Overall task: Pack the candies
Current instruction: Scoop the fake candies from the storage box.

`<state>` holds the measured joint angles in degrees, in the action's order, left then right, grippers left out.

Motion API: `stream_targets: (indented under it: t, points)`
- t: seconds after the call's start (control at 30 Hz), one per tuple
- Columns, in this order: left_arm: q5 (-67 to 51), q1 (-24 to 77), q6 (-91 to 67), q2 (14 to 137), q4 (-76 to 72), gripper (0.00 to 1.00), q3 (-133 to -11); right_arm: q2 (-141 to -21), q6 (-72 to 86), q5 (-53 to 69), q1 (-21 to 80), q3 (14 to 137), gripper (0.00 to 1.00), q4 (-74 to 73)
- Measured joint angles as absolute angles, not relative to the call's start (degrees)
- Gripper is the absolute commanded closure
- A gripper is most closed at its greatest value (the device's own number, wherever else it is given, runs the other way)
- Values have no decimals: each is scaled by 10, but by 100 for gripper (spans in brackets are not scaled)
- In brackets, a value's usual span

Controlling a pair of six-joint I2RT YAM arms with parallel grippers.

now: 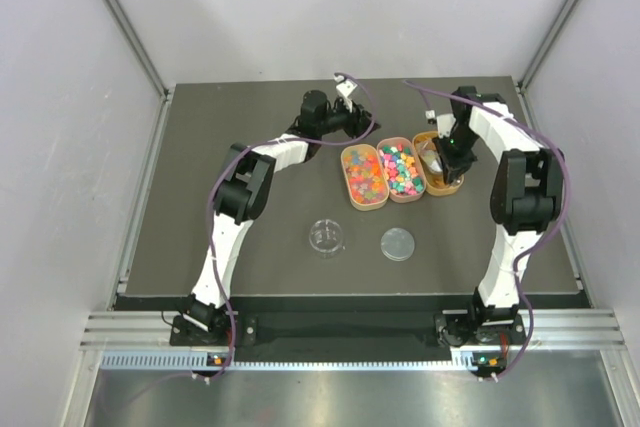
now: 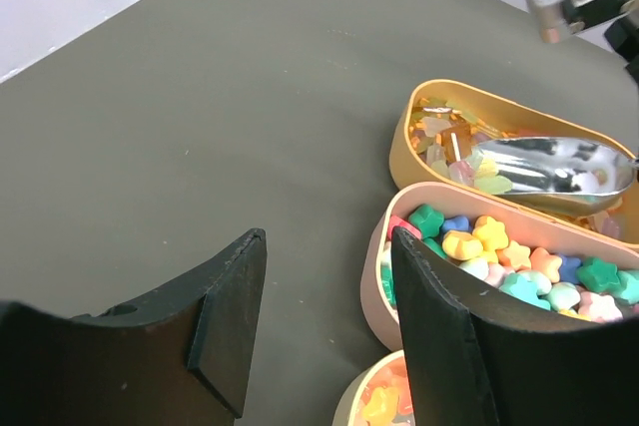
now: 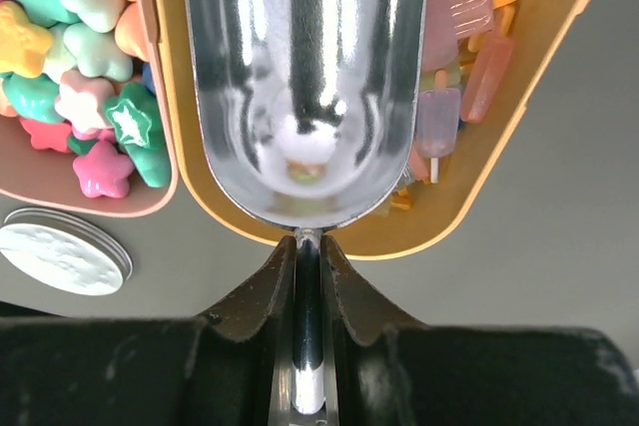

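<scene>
Top view: three oval tan trays (image 1: 366, 206) stand side by side and touching, right of centre on the dark grey table (image 1: 250, 197). All the tiny multicoloured candies (image 1: 400, 169) lie inside these trays:
- left tray: orange-red mix
- middle tray: pastel stars in pink, yellow, green and blue
- right tray: translucent lolly-shaped pieces on small sticks

Right gripper (image 3: 309, 264): clenched on the thin handle of the shiny metal scoop (image 3: 300, 77). The handle runs up between the two black fingers at bottom centre of the right wrist view. The scoop bowl sits over the near end of the right tray, with lolly pieces showing beside its right edge. A pale green piece shows at the top edge of the bowl; whether it rests in the bowl I cannot tell.

Left gripper (image 2: 329, 296): released, fingers well apart with bare table and the ends of the left and middle trays showing between them, nothing held. In the left wrist view it sits across the bottom, close beside the rim of the middle tray.

Lower centre of the top view: a round clear lid (image 1: 398, 244) and a round clear dish (image 1: 327, 237) lie apart from each other, both below the trays. The lid's edge also shows at the lower left of the right wrist view, just beside the middle tray
</scene>
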<state>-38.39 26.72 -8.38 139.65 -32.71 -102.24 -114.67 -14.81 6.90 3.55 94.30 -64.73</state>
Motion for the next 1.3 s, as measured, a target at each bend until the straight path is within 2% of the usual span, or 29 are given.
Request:
stream_targets:
  t: [0.57,0.83,1.3]
  points:
    - [-386,267,-53,1361,-313,42,-997,-1166,-152,89,32,925,100,-611]
    - [-385,274,-41,1302,-309,42,-929,-1174,-156,94,27,943,100,-606]
    - [-383,296,9,1191,-247,42,-862,-1129,-154,115,23,835,100,-494]
